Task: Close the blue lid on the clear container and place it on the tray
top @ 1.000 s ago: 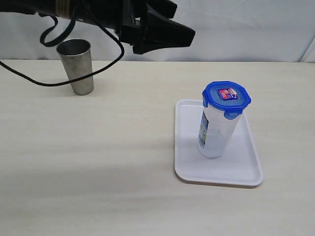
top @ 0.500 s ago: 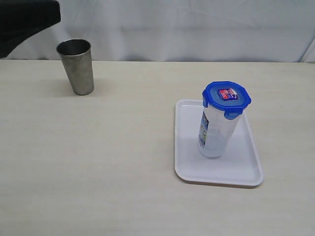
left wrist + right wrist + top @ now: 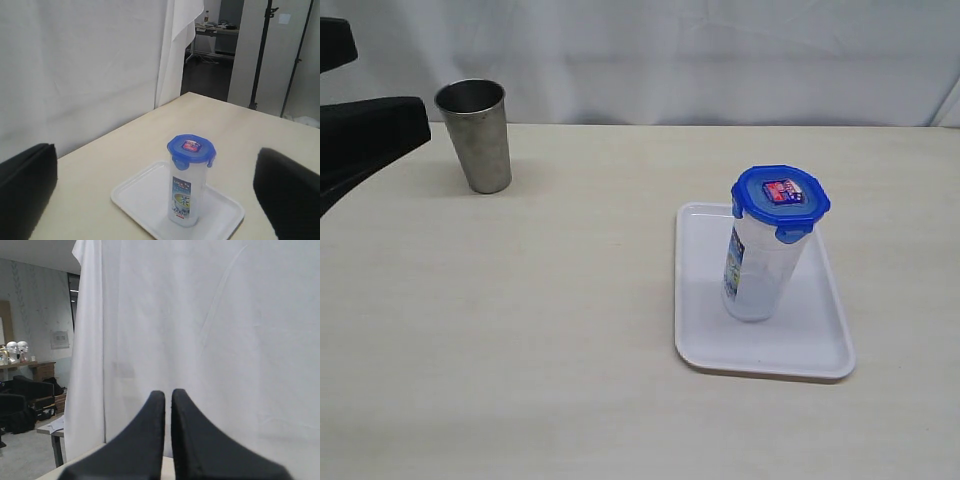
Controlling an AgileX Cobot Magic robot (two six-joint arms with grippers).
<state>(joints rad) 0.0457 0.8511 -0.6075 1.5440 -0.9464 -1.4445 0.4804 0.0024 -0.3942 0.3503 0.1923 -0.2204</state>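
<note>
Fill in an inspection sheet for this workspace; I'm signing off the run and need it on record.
Surface: pale table, no spills seen.
Job's things: blue lid on the clear container, which stands upright on the tray.
Clutter: steel cup, upright, apart from the tray.
Grippers: left gripper open, empty; right gripper shut, empty, facing the curtain.
Cables: nothing seen.
Surroundings: white curtain behind the table.

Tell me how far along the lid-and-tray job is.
Done: the rounded blue plastic lid sits on the tall clear plastic container, visible flaps folded down, and the container stands upright on the flat white tray. In hand: nothing; the left tool is open and clear of it, the right tool shut and empty. Left: apparently nothing; the far flaps are hidden.
</note>
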